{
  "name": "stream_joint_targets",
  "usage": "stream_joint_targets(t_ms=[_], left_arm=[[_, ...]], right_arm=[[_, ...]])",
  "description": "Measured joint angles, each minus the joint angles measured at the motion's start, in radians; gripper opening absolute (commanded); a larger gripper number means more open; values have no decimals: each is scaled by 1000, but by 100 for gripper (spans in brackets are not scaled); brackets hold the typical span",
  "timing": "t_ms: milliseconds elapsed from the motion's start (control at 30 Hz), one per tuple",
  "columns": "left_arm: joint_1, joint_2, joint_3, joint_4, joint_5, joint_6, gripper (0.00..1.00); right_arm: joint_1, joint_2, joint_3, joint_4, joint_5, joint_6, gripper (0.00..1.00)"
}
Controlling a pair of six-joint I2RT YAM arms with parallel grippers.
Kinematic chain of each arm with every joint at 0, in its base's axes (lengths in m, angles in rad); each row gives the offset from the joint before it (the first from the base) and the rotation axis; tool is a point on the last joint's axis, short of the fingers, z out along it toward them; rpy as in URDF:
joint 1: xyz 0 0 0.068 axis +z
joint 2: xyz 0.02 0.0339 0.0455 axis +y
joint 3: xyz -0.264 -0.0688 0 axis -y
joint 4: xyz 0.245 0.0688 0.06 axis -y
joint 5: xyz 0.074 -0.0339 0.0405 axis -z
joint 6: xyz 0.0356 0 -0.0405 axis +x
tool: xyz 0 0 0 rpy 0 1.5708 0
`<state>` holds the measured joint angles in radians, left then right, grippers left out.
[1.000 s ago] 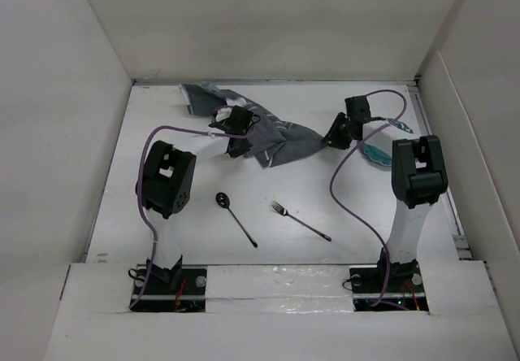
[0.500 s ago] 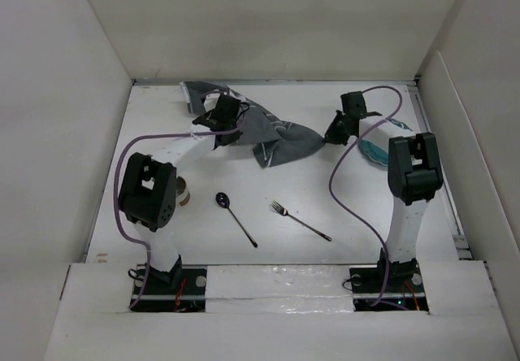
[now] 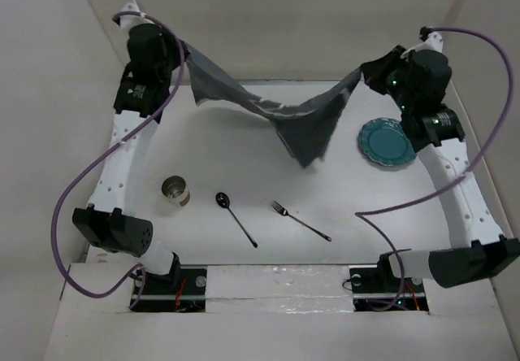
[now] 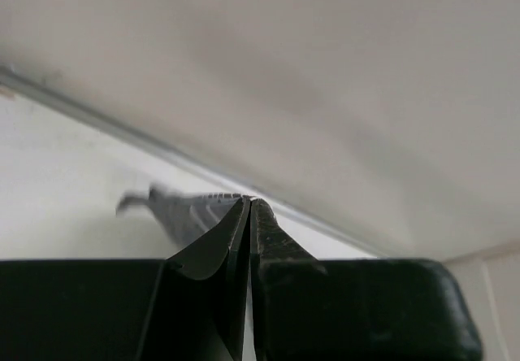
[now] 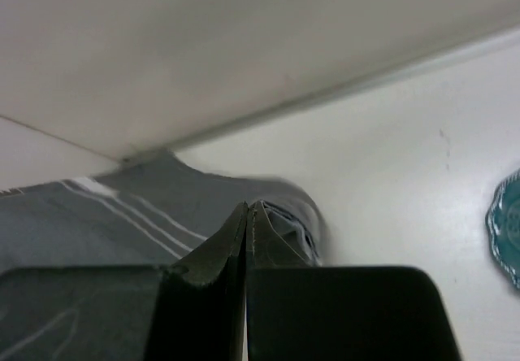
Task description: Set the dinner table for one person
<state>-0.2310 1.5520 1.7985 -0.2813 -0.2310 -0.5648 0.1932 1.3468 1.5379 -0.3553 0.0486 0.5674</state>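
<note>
A dark grey placemat [image 3: 302,125] with white stripes hangs in the air above the white dinner table [image 3: 244,154], stretched and sagging between both arms. My left gripper [image 3: 182,50] is raised at the back left and shut on one corner of the placemat [image 4: 191,212]. At the back right, my right gripper [image 3: 363,73] is shut on the other corner, and the placemat [image 5: 97,215] spreads away to the left of it. In both wrist views the jaws stand pressed together with cloth at their tips, at the left gripper [image 4: 249,202] and the right gripper [image 5: 248,207].
A teal plate [image 3: 386,143] lies at the right, also at the edge of the right wrist view as the plate [image 5: 508,231]. A metal can [image 3: 175,190] stands at the left. A spoon [image 3: 236,217] and a fork [image 3: 299,219] lie near the front. White walls enclose the table.
Both arms rose and spread apart, lifting the placemat off the table and stretching it between them. The right gripper shut on its corner. The can and plate now show fully.
</note>
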Motion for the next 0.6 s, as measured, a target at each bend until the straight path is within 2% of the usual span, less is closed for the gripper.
stream_joint_targets(t_ms=[133,300,500,600], left_arm=[[94,-44,73,13,78,-11,0],[200,-56,75,36,227,-67,0],[246,35,75,67,324,-122,0],[245,102,77,76,356,-153,0]], right_arm=[[-3,-62,103,-8,3,-10,0],[-17,-4,216,-18,-5,-22,0],[-56,265,414,-49,-65,-28,0],[-69,468,609,-103,-102,-29,0]])
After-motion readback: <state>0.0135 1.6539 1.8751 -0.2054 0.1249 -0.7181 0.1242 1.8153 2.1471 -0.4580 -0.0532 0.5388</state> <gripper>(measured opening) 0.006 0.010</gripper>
